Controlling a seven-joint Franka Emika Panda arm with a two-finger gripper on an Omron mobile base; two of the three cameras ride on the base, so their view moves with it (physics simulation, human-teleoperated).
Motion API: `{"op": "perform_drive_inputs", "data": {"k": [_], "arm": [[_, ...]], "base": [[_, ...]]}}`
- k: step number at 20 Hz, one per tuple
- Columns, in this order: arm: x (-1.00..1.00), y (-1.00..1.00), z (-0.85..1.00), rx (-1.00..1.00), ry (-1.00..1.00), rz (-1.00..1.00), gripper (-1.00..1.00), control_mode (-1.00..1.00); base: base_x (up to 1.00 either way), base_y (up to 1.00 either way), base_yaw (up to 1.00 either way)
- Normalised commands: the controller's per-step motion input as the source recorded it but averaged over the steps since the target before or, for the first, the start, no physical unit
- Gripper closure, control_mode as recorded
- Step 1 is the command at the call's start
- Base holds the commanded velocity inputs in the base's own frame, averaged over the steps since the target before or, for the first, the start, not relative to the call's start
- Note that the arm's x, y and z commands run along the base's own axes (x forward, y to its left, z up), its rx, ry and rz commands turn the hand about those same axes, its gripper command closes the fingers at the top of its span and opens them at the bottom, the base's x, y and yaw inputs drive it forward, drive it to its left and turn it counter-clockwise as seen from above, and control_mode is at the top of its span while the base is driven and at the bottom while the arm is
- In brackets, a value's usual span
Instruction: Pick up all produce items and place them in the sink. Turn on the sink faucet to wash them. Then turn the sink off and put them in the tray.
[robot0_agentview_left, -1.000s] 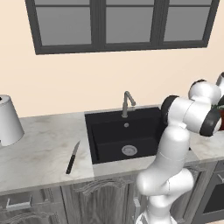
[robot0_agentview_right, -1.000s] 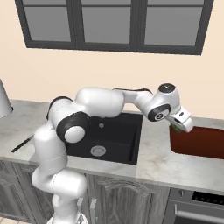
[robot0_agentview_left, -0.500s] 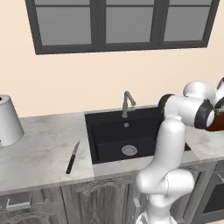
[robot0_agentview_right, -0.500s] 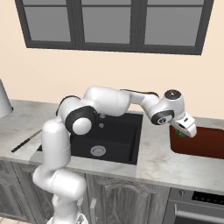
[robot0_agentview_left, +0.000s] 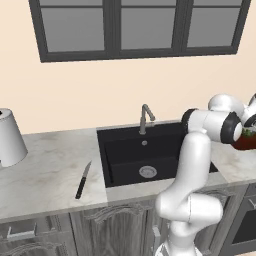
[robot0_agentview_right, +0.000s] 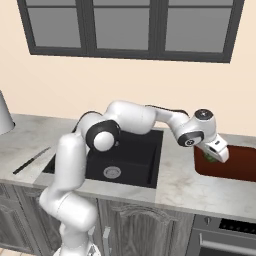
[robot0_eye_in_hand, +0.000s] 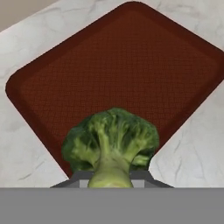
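Note:
In the hand view the broccoli floret (robot0_eye_in_hand: 110, 140) hangs stem-first between the fingers of my gripper (robot0_eye_in_hand: 110, 178), which is shut on its pale stem. Right below it lies the reddish-brown tray (robot0_eye_in_hand: 118, 65), empty. From the right base view the gripper (robot0_agentview_right: 216, 156) holds the broccoli (robot0_agentview_right: 208, 159) just over the left end of the tray (robot0_agentview_right: 237, 167), on the counter right of the black sink (robot0_agentview_right: 132, 157). The left base view shows the sink (robot0_agentview_left: 125, 155) with its silver drain and the faucet (robot0_agentview_left: 145, 118) behind it; no water runs. The tray (robot0_agentview_left: 246, 143) sits at that view's right edge.
A black-handled knife (robot0_agentview_left: 83, 180) lies on the marble counter left of the sink, also visible as the knife (robot0_agentview_right: 32, 160). A white roll of paper towels stands at the far left. My arm spans across above the sink basin. A glass-doored cabinet hangs on the wall behind.
The arm has swung further right and lower, carrying the broccoli a little further over the tray. The grip has stayed the same.

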Motion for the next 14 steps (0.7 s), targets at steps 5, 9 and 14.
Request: {"op": "perform_drive_inputs", "data": {"k": [5, 9, 14], "arm": [[0.19, -0.11, -0.25, 0.01, 0.06, 0.0, 1.0, -1.0], [0.22, -0.04, -0.27, 0.01, 0.06, 0.0, 1.0, -1.0], [0.17, -0.07, -0.24, 0.02, 0.05, 0.0, 1.0, -1.0]], "base": [[0.0, 0.0, 0.0], [0.0, 0.0, 0.0], [0.0, 0.0, 0.0]]}}
